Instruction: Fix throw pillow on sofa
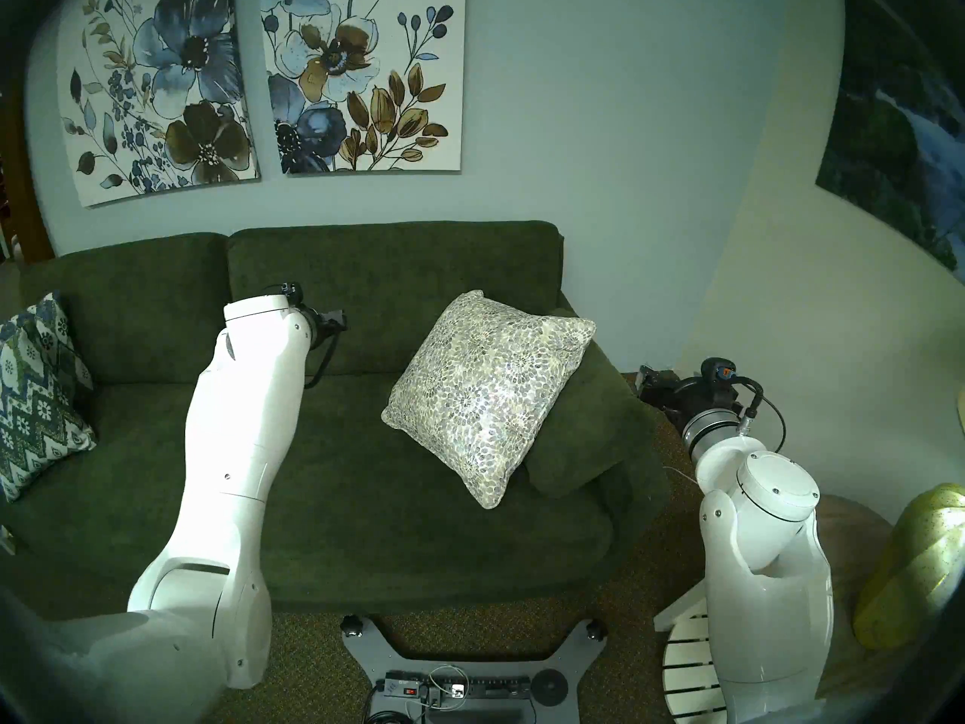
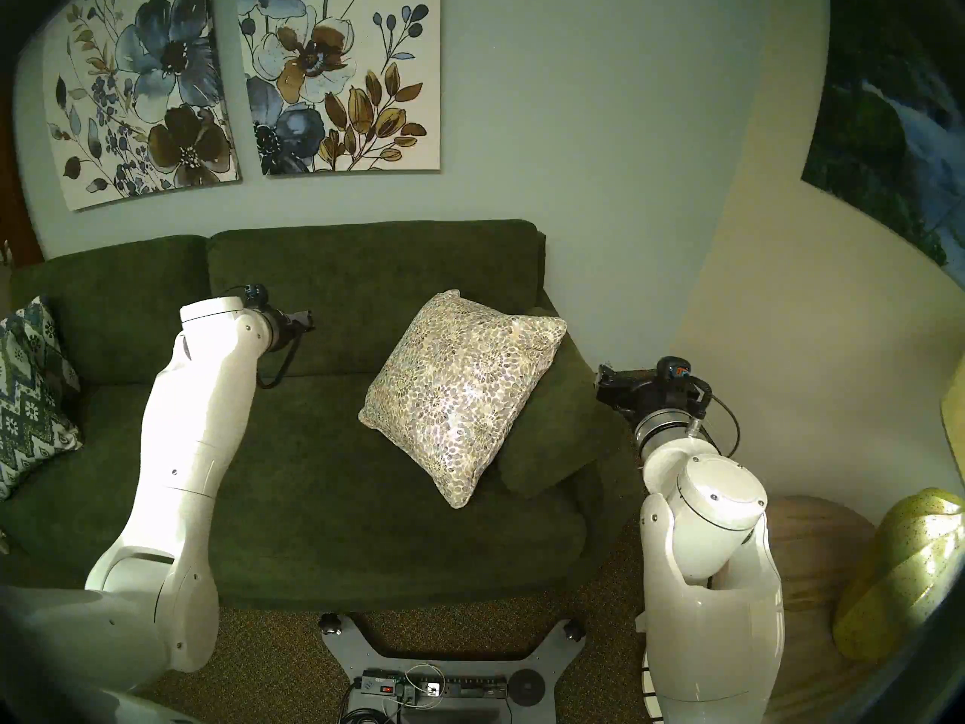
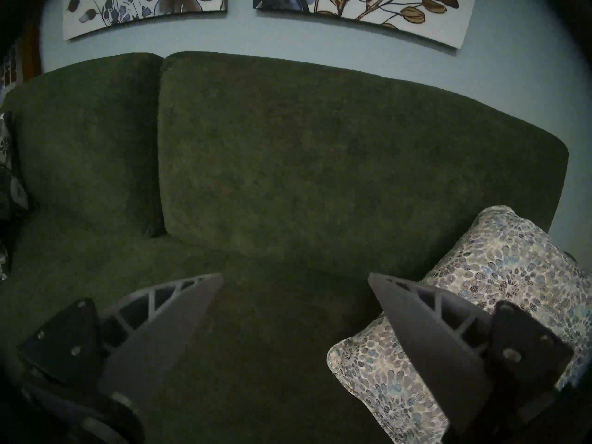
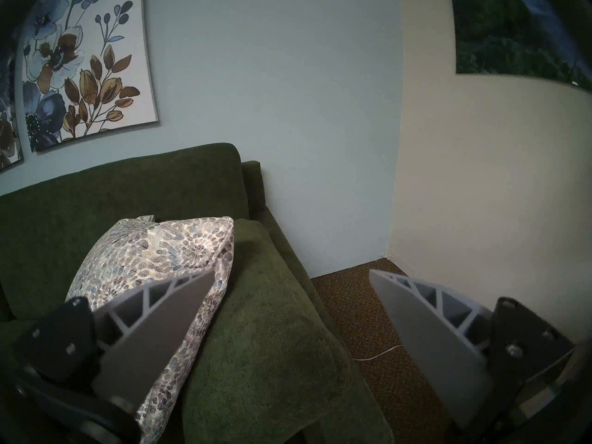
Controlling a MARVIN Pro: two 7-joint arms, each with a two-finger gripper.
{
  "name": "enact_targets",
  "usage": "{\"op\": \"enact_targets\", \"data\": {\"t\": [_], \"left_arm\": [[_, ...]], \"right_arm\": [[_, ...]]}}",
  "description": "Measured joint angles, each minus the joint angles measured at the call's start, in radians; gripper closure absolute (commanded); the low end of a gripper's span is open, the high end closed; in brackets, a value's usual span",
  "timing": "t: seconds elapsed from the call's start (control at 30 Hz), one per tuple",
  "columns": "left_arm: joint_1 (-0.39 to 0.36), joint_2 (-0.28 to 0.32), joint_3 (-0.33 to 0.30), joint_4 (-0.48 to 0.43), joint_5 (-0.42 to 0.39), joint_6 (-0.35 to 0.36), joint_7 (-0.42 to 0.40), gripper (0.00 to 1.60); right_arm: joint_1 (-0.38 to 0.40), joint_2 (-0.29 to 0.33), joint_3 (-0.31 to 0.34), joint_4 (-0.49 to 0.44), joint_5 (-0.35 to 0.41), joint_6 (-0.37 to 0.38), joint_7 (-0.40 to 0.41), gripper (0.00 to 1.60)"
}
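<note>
The throw pillow, cream-and-grey pebble print, leans tilted against the right padded arm of the dark green sofa. It also shows in the left wrist view and the right wrist view. My left gripper is open and empty, above the seat in front of the back cushion, left of the pillow. My right gripper is open and empty, just right of the sofa arm, apart from the pillow.
A blue-green-white zigzag pillow leans at the sofa's left end. Flower pictures hang on the wall above. A brown carpet lies right of the sofa. A yellow-green lamp and a white slatted table stand at the right.
</note>
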Motion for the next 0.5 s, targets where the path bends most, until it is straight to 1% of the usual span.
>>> {"op": "enact_targets", "data": {"t": [0.13,0.3,0.4,0.5], "left_arm": [[0.032,0.024,-0.013,-0.038,-0.012,-0.011,-0.044,0.00],[0.085,0.060,-0.037,-0.094,-0.037,-0.030,-0.126,0.00],[0.117,0.081,-0.053,-0.119,-0.055,-0.042,-0.182,0.00],[0.143,0.094,-0.062,-0.135,-0.068,-0.048,-0.221,0.00]], "right_arm": [[0.000,0.000,0.000,0.000,0.000,0.000,0.000,0.00],[0.000,0.000,0.000,0.000,0.000,0.000,0.000,0.00],[0.000,0.000,0.000,0.000,0.000,0.000,0.000,0.00],[0.000,0.000,0.000,0.001,0.000,0.000,0.000,0.00]]}}
